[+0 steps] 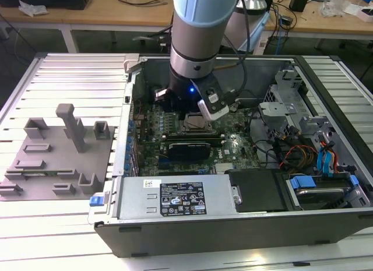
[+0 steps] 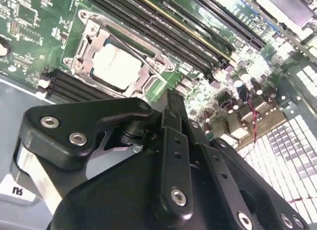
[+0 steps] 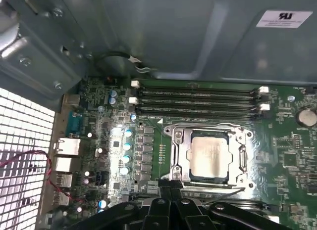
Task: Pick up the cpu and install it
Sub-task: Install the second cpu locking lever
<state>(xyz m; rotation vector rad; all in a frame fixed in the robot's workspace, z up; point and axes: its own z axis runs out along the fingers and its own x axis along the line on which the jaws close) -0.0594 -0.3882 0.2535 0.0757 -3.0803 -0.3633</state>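
Observation:
The cpu (image 3: 210, 156), a pale silver square, lies flat inside the dark socket with its metal frame (image 3: 177, 158) on the green motherboard. In the second wrist view the cpu (image 2: 117, 67) lies just beyond my fingertips. My gripper (image 3: 171, 184) hovers a little above the board beside the socket, its black fingers (image 2: 168, 111) pressed together with nothing between them. In the exterior view the gripper (image 1: 183, 116) reaches down into the open computer case, right over the socket area (image 1: 195, 126).
A grey plastic tray (image 1: 58, 160) with upright blocks sits at the exterior view's left on the slatted table. Memory slots (image 3: 198, 99) run beside the socket. A power supply (image 1: 175, 195), drive cage (image 1: 315, 154) and cables crowd the case.

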